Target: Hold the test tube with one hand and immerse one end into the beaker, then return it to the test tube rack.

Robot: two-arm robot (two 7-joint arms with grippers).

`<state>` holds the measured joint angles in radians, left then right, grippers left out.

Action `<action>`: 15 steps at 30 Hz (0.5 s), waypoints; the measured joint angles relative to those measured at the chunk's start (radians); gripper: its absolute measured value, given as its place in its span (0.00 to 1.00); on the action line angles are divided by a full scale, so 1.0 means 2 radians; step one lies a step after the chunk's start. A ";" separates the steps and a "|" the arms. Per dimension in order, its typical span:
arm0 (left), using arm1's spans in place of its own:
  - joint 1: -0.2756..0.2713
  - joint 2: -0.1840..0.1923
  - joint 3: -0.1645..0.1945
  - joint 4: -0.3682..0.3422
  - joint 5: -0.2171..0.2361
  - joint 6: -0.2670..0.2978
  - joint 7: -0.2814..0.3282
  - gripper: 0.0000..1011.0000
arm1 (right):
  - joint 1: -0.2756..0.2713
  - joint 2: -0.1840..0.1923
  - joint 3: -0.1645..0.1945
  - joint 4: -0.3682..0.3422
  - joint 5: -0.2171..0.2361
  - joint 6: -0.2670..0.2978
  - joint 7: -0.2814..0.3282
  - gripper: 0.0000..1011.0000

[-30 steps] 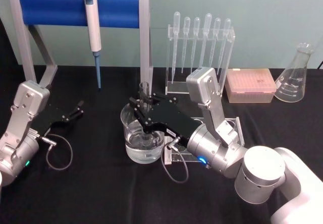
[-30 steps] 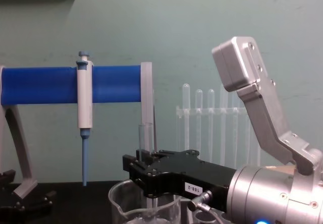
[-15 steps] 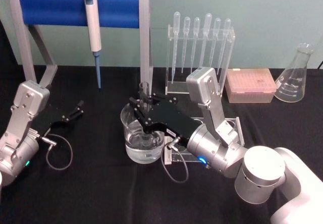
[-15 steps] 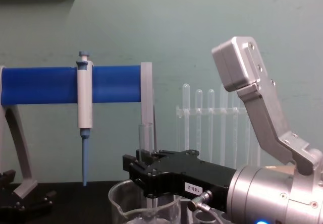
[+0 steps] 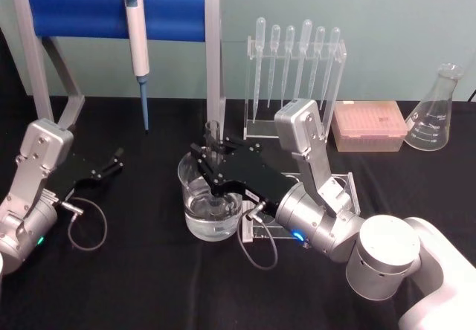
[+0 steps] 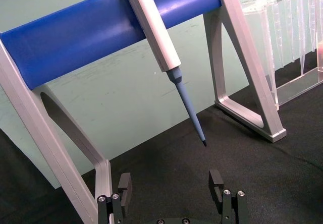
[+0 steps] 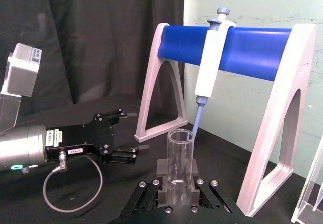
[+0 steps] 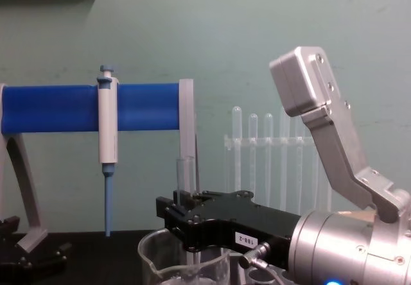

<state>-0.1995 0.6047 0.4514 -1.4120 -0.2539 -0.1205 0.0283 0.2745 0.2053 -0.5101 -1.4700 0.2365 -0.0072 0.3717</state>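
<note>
I see the wide clear glass beaker (image 5: 212, 209) directly beneath my right gripper (image 5: 209, 163), the flat black hand, and clear liquid fills its lower part. The hand's fingers are clamped on the long clear glass test tube (image 5: 213, 131). The tube stands upright, its long axis vertical. Its open rim points up above the fingers, and its round end points down below them inside the beaker, where it seems to reach the liquid. Well off to the hand's left, my left gripper (image 5: 113, 163) sits low over the black table (image 5: 149, 285), fingers spread apart.
</note>
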 joint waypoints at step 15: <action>0.000 0.000 0.000 0.000 0.000 0.000 0.000 0.99 | 0.000 0.000 0.000 0.000 0.000 0.000 0.000 0.23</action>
<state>-0.1995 0.6047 0.4513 -1.4120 -0.2539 -0.1206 0.0283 0.2745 0.2053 -0.5101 -1.4700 0.2365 -0.0071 0.3718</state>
